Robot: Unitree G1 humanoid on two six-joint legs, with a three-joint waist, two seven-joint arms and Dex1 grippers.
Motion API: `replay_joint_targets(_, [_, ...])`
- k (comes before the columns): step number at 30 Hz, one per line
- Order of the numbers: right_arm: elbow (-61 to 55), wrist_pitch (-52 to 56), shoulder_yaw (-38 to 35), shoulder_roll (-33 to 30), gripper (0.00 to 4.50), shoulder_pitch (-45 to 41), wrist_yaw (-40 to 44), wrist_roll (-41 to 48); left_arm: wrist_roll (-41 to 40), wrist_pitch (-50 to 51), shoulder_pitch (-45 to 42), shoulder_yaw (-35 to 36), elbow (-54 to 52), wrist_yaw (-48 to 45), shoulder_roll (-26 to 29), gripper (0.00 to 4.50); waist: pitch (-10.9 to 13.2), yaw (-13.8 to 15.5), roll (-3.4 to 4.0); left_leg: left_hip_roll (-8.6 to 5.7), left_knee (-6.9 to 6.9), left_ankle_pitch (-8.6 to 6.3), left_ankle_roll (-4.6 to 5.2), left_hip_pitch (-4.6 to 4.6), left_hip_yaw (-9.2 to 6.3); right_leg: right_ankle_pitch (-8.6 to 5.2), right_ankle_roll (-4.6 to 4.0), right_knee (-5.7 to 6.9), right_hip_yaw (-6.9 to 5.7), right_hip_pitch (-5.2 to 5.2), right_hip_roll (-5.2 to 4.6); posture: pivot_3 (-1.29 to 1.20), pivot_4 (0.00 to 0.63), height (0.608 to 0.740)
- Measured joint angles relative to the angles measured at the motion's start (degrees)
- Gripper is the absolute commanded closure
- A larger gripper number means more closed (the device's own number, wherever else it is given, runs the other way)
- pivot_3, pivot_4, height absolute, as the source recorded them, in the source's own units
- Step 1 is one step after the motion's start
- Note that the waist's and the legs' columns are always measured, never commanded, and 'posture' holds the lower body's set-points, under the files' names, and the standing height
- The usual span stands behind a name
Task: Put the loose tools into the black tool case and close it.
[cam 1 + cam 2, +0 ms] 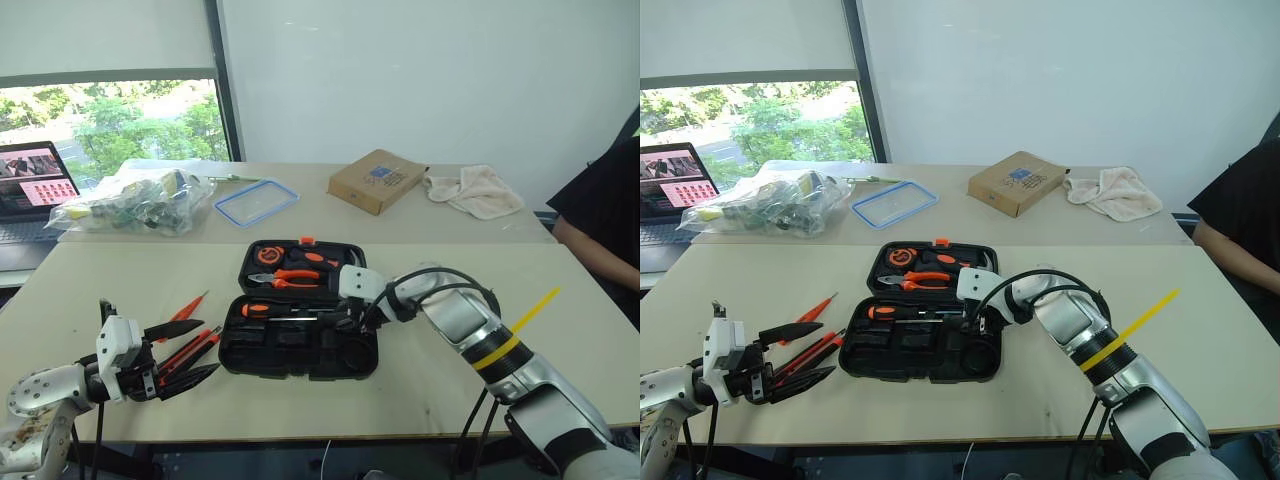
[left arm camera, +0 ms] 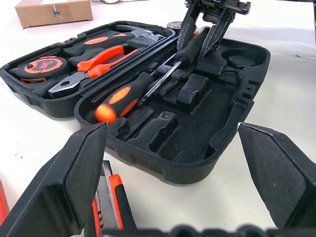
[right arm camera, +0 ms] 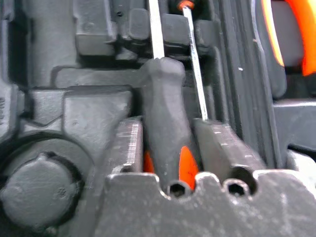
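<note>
The black tool case (image 1: 300, 368) lies open at the middle of the table. My right gripper (image 1: 356, 318) reaches down into its near half. A dark screwdriver (image 3: 165, 98) with orange on its handle lies in a moulded slot between the fingers, which stand slightly off it. A second screwdriver with an orange-and-black handle (image 2: 121, 98) rests in the case beside it. My left gripper (image 1: 205, 348) is wide open near the table's front left. It hovers over a black-and-orange utility knife (image 2: 111, 202) and beside a slim orange screwdriver (image 1: 186, 308) on the table.
Orange-handled pliers (image 1: 295, 277) and a tape measure (image 2: 44, 65) sit in the case's far half. Behind it are a cardboard box (image 1: 377, 180), a towel (image 1: 480, 190), a blue-rimmed lid (image 1: 255, 200), a plastic bag (image 1: 130, 205) and a laptop (image 1: 35, 185). A person (image 1: 605, 220) sits at the right.
</note>
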Motion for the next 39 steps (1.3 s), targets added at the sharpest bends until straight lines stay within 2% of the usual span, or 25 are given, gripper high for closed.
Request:
replay_joint_targets(1, [-0.01,0.01,-0.64,-0.33,0.98,-0.05,1.07,0.56,0.0,0.04,0.07,0.03,-0.04,0.06,0.08,0.0,0.0,0.02,0.0,-0.01,0.0,0.0,0.0,0.0,-0.01,0.0,0.0,-0.01,0.0,0.0,-0.01,0.0,0.15,0.74])
replay_joint_targets(7, [-1.65,0.02,-4.5,-2.15,0.98,-0.23,9.57,7.14,0.0,0.35,0.52,0.26,-0.21,0.39,0.31,0.0,0.01,0.15,0.01,0.0,-0.03,0.0,0.01,-0.01,-0.04,0.0,0.0,-0.04,-0.01,-0.01,0.0,0.0,0.15,0.74])
replay_joint_targets(11, [-0.18,-2.16,-7.61,-0.63,1.95,-0.51,8.58,8.84,0.29,-0.43,1.02,0.34,1.56,0.22,0.3,0.0,0.0,0.05,0.01,0.0,-0.01,0.0,0.01,0.03,0.0,0.03,-0.04,0.0,0.0,0.01,0.01,0.0,0.15,0.74])
replay_joint_targets(12, [0.28,-2.45,-7.56,0.33,2.43,-0.49,7.64,8.65,0.38,-0.69,1.02,0.34,2.04,0.14,0.3,0.0,0.01,0.0,0.01,0.0,-0.01,0.0,-0.01,0.03,0.0,0.04,-0.07,0.01,0.0,0.0,0.03,0.0,0.15,0.74])
replay_joint_targets(18, [3.62,-4.48,-6.14,3.63,4.46,0.2,3.79,5.35,0.78,-2.69,0.94,0.32,4.85,-0.95,0.25,0.0,0.01,0.17,0.01,-0.01,0.04,0.02,-0.03,-0.01,0.0,0.06,-0.08,0.06,-0.01,-0.01,-0.02,0.0,0.15,0.74])
replay_joint_targets(32, [7.4,-8.0,-4.49,7.45,4.48,1.55,1.43,1.87,1.79,-2.45,1.47,0.42,2.82,1.5,0.4,0.0,-0.01,-0.62,0.03,0.03,0.0,0.03,-0.05,0.29,0.03,0.06,-0.1,0.12,0.03,0.16,0.0,0.0,0.15,0.74])
replay_joint_targets(39, [9.0,-11.82,-4.79,8.67,4.48,2.73,0.73,1.17,1.33,0.17,4.11,2.36,1.42,4.26,0.48,0.0,-0.03,-1.17,0.02,0.12,-0.32,0.02,-0.06,1.19,0.0,0.04,-0.12,-0.02,0.07,1.0,-0.02,0.0,0.15,0.74])
